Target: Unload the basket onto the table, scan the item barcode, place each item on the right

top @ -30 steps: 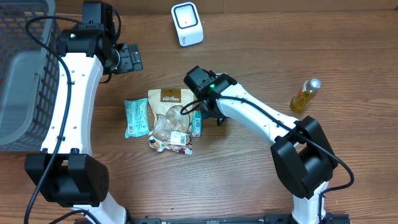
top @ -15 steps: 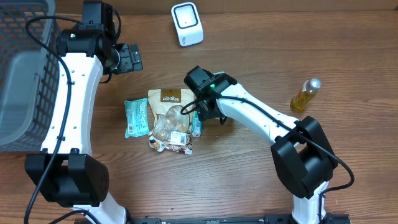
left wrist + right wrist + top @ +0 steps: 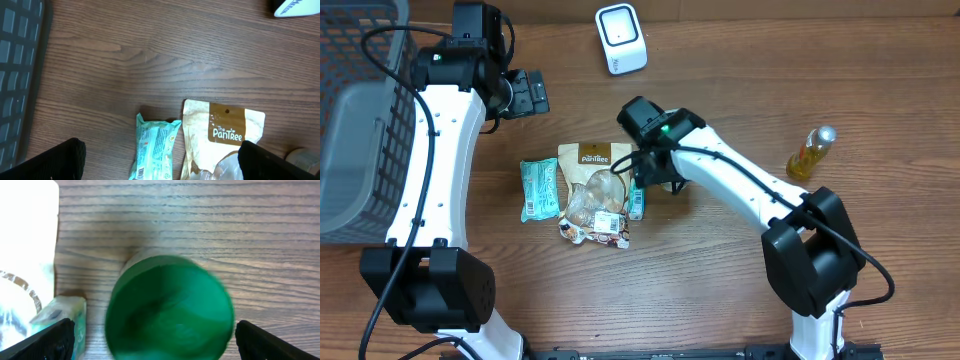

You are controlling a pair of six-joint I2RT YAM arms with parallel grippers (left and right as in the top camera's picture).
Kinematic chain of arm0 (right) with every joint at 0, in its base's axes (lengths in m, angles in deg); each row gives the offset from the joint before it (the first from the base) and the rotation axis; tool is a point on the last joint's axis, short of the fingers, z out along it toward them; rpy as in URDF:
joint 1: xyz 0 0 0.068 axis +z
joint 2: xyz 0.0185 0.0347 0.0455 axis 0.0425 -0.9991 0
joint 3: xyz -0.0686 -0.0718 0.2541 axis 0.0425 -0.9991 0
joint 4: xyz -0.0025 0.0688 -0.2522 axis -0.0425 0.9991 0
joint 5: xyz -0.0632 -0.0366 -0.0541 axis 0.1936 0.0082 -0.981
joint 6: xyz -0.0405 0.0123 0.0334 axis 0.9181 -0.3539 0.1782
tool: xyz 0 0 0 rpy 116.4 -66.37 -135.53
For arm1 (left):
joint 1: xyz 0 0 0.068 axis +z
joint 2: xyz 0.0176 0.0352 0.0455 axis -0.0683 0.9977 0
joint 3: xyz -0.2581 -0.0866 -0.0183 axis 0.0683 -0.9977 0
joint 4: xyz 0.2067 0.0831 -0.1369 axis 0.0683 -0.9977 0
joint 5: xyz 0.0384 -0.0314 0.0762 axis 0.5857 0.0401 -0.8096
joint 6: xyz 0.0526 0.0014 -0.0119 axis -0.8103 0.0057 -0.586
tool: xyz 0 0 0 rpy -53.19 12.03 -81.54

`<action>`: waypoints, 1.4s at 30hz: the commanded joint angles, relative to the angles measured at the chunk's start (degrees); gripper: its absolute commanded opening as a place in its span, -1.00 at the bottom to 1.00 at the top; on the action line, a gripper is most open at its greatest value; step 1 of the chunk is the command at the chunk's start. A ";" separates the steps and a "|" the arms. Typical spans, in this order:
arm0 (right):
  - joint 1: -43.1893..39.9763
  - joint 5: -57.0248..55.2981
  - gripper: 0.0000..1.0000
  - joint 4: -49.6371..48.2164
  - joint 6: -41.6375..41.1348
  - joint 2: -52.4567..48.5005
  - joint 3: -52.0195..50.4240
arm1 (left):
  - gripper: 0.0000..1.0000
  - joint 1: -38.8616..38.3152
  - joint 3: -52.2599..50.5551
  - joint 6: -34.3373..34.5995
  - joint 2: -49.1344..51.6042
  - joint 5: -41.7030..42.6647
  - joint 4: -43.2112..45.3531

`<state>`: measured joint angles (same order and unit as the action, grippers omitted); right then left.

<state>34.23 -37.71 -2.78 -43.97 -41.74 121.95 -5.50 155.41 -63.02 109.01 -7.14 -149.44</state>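
Green-lidded jar (image 3: 170, 307) sits hidden under the right gripper (image 3: 653, 178) from overhead, beside the PanTree pouch (image 3: 592, 185). Left wrist: the left gripper (image 3: 160, 160) is spread wide, holding nothing. Right wrist: fingers (image 3: 50, 340) stand wide apart, flanking the jar's lid, not clamped on it.

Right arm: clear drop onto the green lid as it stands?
Likely yes: the right fingers stand open either side of the green lid, nothing over it; the snack bag and teal packet lie off to one side.
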 commanded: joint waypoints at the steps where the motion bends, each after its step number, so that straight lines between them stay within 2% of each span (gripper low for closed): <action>1: -3.78 6.91 1.00 -0.48 1.70 0.15 1.31 | 0.99 -0.33 0.68 0.20 -0.44 0.11 0.00; 5: -5.31 14.71 1.00 -0.76 4.59 0.15 1.27 | 0.99 -0.33 0.68 0.20 -0.44 0.11 0.00; 16: -3.93 14.69 0.94 -4.55 4.57 0.13 -0.33 | 0.99 -0.33 0.68 0.20 -0.44 0.11 0.00; 23: -3.93 12.98 0.82 -6.19 4.57 0.13 -2.16 | 0.99 -0.33 0.68 0.20 -0.44 0.11 0.00; 34: -3.93 9.42 0.75 -6.93 4.55 -0.07 -2.62 | 0.99 -0.33 0.68 0.20 -0.44 0.11 0.00; 42: -4.28 6.47 0.73 -3.76 4.33 -0.07 -2.62 | 0.99 -0.33 0.68 0.20 -0.44 0.11 0.00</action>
<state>29.95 -29.38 -7.37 -40.21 -41.74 119.74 -5.50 155.41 -63.00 109.01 -7.14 -149.44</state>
